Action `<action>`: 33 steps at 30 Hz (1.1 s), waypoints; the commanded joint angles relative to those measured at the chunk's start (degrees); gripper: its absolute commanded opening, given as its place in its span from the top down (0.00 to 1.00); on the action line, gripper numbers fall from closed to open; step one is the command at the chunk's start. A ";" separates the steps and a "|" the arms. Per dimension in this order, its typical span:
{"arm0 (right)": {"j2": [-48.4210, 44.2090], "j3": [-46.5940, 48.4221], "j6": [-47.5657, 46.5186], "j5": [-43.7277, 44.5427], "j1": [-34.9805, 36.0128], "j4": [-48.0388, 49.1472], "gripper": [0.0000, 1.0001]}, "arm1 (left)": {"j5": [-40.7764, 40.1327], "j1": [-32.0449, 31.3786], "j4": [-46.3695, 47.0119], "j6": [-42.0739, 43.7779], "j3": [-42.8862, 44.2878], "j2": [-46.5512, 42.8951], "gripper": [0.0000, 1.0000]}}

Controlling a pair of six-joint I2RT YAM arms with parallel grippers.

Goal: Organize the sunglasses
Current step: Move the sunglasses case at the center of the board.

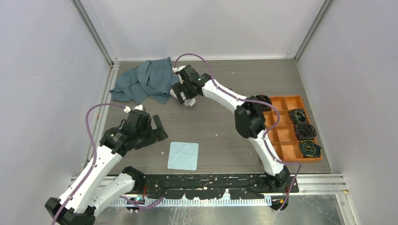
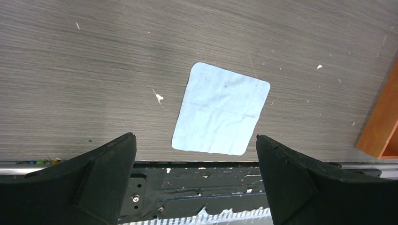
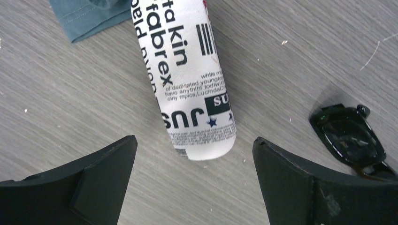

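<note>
Grey wood-grain table [image 1: 220,131] carries a white printed case [image 3: 187,70] at its far middle, beside a crumpled blue-grey cloth [image 1: 145,80]. The right gripper [image 3: 195,138] hangs above the case, jaws wide apart, holding nothing. The sunglasses [image 3: 349,138] lie near the case, not touching it, partly hidden by one finger. The left gripper [image 2: 196,137], also spread and empty, hovers over a pale blue wipe [image 2: 220,115].
</note>
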 commanded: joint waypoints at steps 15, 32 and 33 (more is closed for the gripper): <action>11.49 14.30 -4.23 1.96 0.15 -3.51 0.01 | -0.23 0.26 -2.78 -0.76 -0.91 -5.15 0.00; -11.77 -15.45 5.95 15.80 6.99 1.25 0.37 | -4.14 0.26 -3.55 -0.63 0.90 -3.75 0.00; -14.77 -19.51 7.72 18.26 8.02 1.85 0.37 | -4.21 0.26 -3.62 -0.77 1.11 -3.11 0.00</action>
